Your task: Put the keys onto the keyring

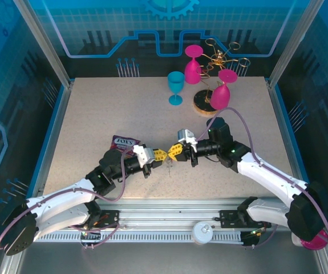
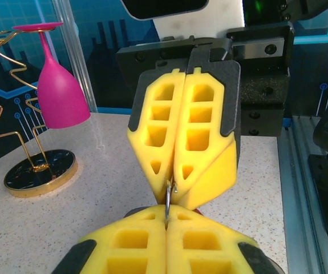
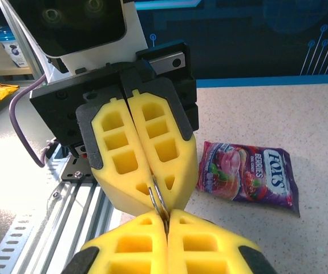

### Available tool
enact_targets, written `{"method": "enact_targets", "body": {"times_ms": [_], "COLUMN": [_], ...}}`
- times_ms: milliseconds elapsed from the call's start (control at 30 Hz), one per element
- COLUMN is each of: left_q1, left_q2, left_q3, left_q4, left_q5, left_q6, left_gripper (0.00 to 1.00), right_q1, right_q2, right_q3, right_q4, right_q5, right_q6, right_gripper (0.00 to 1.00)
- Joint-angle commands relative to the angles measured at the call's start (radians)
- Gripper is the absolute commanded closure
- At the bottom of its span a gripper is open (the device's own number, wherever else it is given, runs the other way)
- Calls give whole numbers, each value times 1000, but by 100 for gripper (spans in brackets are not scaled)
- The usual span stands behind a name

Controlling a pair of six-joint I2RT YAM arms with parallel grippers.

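Speckled table [image 1: 95, 114] centre: left hand [image 1: 164, 155] and right hand [image 1: 171, 154] meet tip to tip, both clamped shut on the keyring [image 2: 167, 197], a thin silver wire loop just below the middle in each wrist view. Right wrist view adds a purple sweet packet [image 3: 249, 171] at 3 o'clock; left wrist view, a pink glass [image 2: 61, 97] at 10 o'clock.

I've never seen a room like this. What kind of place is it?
Probably a robot test booth: a speckled table ringed by blue circuit-print panels, a left arm and right arm bolted to a metal rail, and props like a teal goblet and sweet packet.
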Motion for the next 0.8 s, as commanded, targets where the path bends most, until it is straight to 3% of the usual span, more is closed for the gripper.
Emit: {"method": "enact_targets", "body": {"times_ms": [0,300,767], "left_q1": [-6,-7,-7], "left_q2": [-9,-4,1], "left_q3": [52,134,153], "left_q4": [-95,-329,-364], "left_q5": [-30,-49,-30], "left_q6": [26,96,108], "left_gripper": [92,88,85], "right_q1": [11,77,121], "right_q2": [6,56,77], "right_q3": [86,262,301], "right_q4": [-154,-556,-583], "right_q5": [26,226,269], "right_q6": [-95,-325,-324], "right_gripper": [100,100,100]}}
